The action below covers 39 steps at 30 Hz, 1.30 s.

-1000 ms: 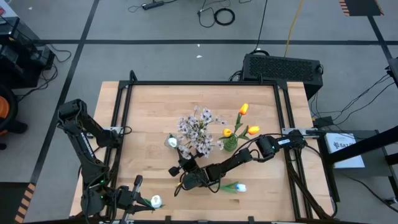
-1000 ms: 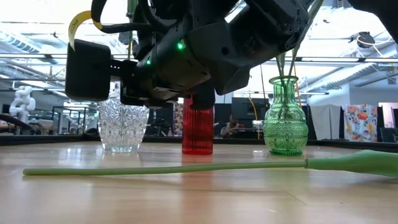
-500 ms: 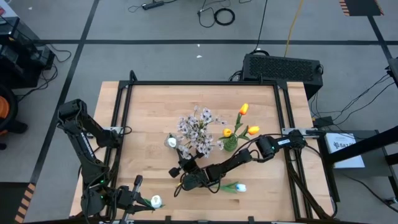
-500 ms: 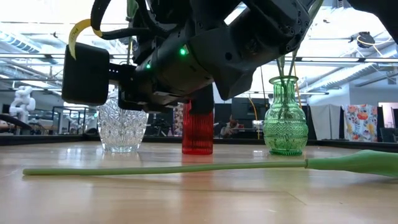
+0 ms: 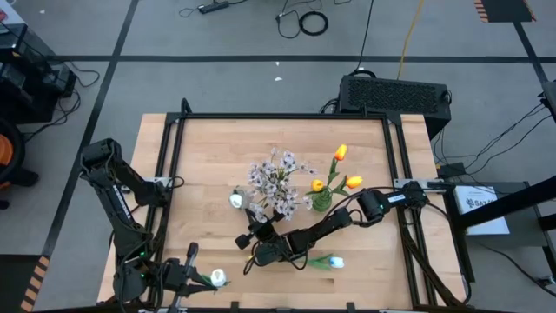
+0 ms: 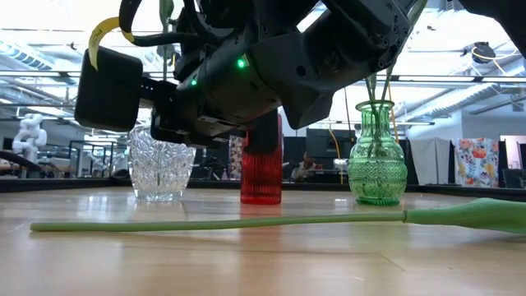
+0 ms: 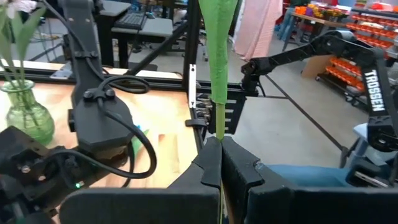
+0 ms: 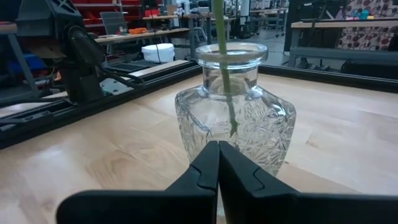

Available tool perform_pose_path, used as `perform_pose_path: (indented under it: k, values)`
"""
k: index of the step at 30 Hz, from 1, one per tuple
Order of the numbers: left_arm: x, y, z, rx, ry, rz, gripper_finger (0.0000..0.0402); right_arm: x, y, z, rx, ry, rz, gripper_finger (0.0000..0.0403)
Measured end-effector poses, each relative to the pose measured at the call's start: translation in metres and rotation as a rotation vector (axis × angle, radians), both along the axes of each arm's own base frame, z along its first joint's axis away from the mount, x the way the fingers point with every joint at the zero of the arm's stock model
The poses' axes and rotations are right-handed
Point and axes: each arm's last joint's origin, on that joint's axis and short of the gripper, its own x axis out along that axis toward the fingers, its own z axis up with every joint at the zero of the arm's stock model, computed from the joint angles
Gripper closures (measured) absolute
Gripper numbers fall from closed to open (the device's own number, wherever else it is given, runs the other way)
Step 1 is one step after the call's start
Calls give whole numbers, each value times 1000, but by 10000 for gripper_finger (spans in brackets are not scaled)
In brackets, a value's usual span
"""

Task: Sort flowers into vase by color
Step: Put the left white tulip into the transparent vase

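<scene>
Your right pincer (image 8: 217,152) is shut and empty by the clear vase (image 8: 235,121), your left pincer (image 7: 219,163) clamps a tulip (image 5: 217,279) at the bench (image 5: 208,148) corner.

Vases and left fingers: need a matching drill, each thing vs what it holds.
Things:
1. clear vase
2. red vase
3. green vase
4. left fingers

Holds:
A. orange tulips
B. pink-white blossoms
C. one white tulip, standing in it
D. a green stem, clamped upright

Pairs: 1-C, 2-B, 3-A, 4-D
</scene>
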Motion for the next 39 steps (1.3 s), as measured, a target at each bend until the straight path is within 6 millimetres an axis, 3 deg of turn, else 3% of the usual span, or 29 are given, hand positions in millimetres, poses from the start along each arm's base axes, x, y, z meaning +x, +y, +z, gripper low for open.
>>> perform_pose_path:
  k: [10, 13, 18, 21, 28, 33, 39]
  values:
    - [0, 2, 0, 14, -10, 51, 401, -1, 5, 0, -5, 13, 35, 403]
    - [0, 2, 0, 17, -16, 69, 401, -7, 22, 0, -35, 47, 78, 403]
    - [1, 2, 8, 46, -78, 103, 401, -28, 67, 9, -126, 135, 179, 403]
    - [2, 3, 17, 97, -148, 167, 401, -44, 93, 31, -197, 172, 218, 403]
    - [0, 17, 43, 166, -197, 490, 401, -88, 140, 105, -365, 246, 336, 403]
    - [6, 40, 62, 206, -181, 604, 401, -125, 157, 164, -469, 275, 369, 403]
    - [12, 79, 91, 188, -228, 649, 401, -165, 164, 209, -578, 357, 432, 403]
